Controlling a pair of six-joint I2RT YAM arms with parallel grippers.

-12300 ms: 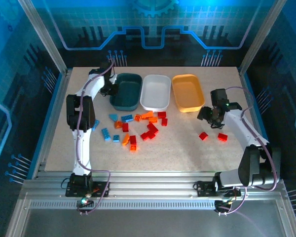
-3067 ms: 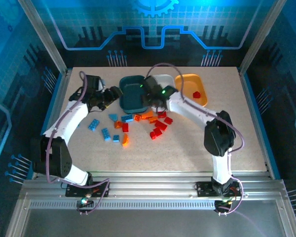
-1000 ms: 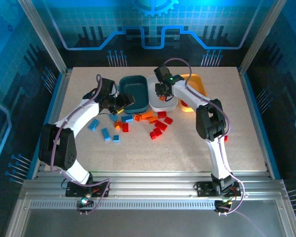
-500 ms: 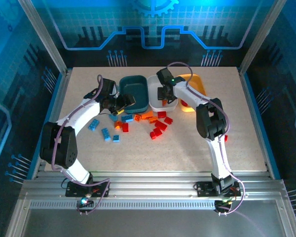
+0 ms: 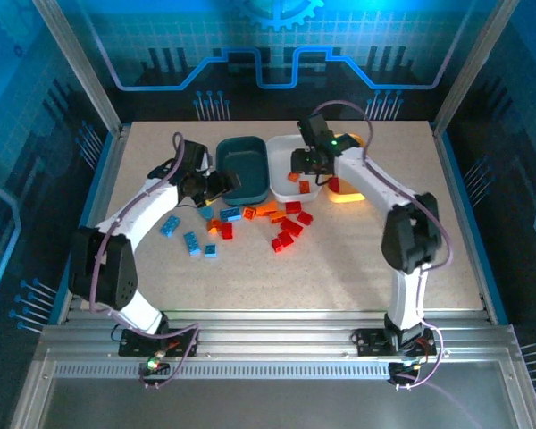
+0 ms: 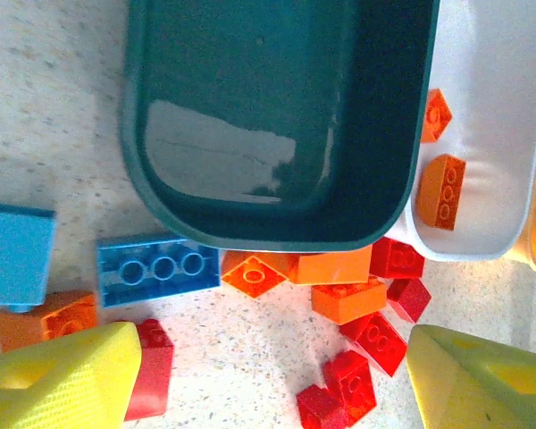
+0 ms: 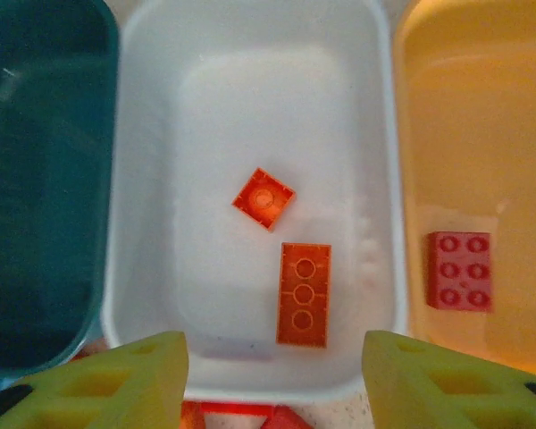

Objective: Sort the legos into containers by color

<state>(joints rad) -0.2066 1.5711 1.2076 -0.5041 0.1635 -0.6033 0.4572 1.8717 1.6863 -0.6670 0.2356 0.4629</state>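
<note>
Three containers stand in a row: the dark teal tub [image 5: 243,167], the white tub [image 5: 281,156] and the yellow-orange tub [image 5: 348,194]. My right gripper [image 5: 305,170] hangs open over the white tub [image 7: 250,98], nothing between its fingers [image 7: 275,375]. Two orange legos [image 7: 304,293] lie in that tub, and a red one [image 7: 460,270] lies in the yellow-orange tub [image 7: 469,134]. My left gripper [image 5: 216,186] is open above the table by the teal tub's front edge [image 6: 268,237], empty [image 6: 272,384]. Below it lie red legos [image 6: 348,380], orange ones [image 6: 344,299] and a blue one [image 6: 156,268].
The mixed pile of loose legos [image 5: 281,223] spreads in front of the tubs. Blue ones [image 5: 190,241] lie apart to the left. The right arm arches over the yellow-orange tub. Bare table lies to the right and near the front edge.
My right gripper is opening and an orange lego now lies loose in the white tub; the gripper has moved left from over the table. The left gripper has risen and moved aside.
</note>
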